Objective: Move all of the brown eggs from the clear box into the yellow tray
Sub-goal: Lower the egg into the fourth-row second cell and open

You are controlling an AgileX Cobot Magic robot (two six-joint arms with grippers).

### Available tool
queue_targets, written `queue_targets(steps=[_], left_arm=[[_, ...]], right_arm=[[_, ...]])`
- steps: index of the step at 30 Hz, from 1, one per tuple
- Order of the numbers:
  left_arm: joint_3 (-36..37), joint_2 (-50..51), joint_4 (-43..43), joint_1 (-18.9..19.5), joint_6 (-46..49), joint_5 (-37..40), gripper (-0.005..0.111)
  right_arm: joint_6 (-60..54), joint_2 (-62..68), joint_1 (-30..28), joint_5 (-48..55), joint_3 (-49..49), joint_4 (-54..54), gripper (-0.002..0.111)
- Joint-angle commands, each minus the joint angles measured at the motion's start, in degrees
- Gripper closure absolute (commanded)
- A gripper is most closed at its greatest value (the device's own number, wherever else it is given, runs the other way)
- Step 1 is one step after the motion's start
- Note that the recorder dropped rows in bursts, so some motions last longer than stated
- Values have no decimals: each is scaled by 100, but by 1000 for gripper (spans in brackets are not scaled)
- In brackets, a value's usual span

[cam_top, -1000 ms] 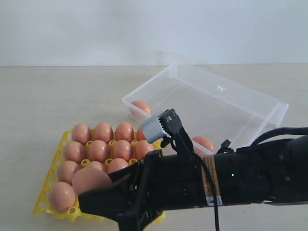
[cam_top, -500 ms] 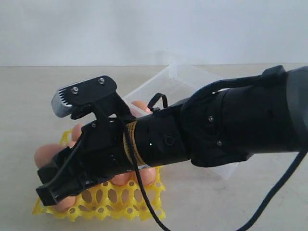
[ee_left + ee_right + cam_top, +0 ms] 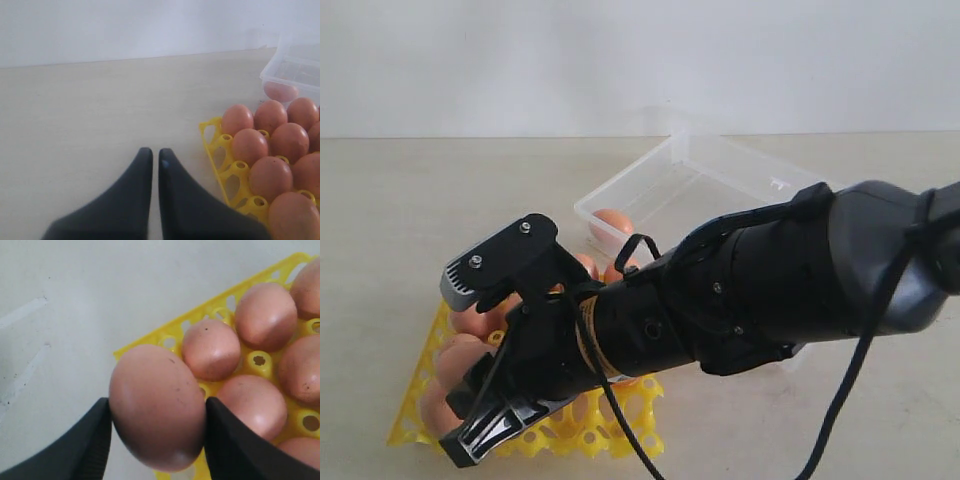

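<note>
My right gripper (image 3: 156, 412) is shut on a brown egg (image 3: 157, 400), which hangs just above the corner of the yellow tray (image 3: 172, 335). Several brown eggs (image 3: 211, 349) sit in the tray's cups beside it. In the exterior view the right arm covers most of the yellow tray (image 3: 625, 425), and its gripper (image 3: 480, 435) is low at the tray's near left corner. Two brown eggs lie in the clear box (image 3: 740, 190). My left gripper (image 3: 155, 152) is shut and empty, over bare table beside the tray (image 3: 214, 145).
The clear box is open at the top. A pale wall runs along the table's far edge. In the left wrist view the clear box (image 3: 295, 70), with one of its eggs in view, stands beyond the tray's filled rows (image 3: 270, 142).
The right arm has swung left across the tray with the egg and then dropped lower, toward the tray's near left corner. The grip on the egg is unchanged.
</note>
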Motion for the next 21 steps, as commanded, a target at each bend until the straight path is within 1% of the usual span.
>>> queue_targets(steps=[1,3,6,14,21], left_arm=[[21,-15,8,-25,8,-24,103],[21,-15,8,-25,8,-24,103],[21,-15,8,-25,8,-24,103],[21,-15,8,-25,8,-24,103],[21,-15,8,-25,8,-24,103]], right_arm=[[-82,-25,7,35,-39,-15,77],[-147,-25,7,78,-39,-15,74],[-218,-25,7,223,-39,-15,74],[-242,-25,7,114,-39,-89,74],[-267,303,7,116,-39,-92,74]])
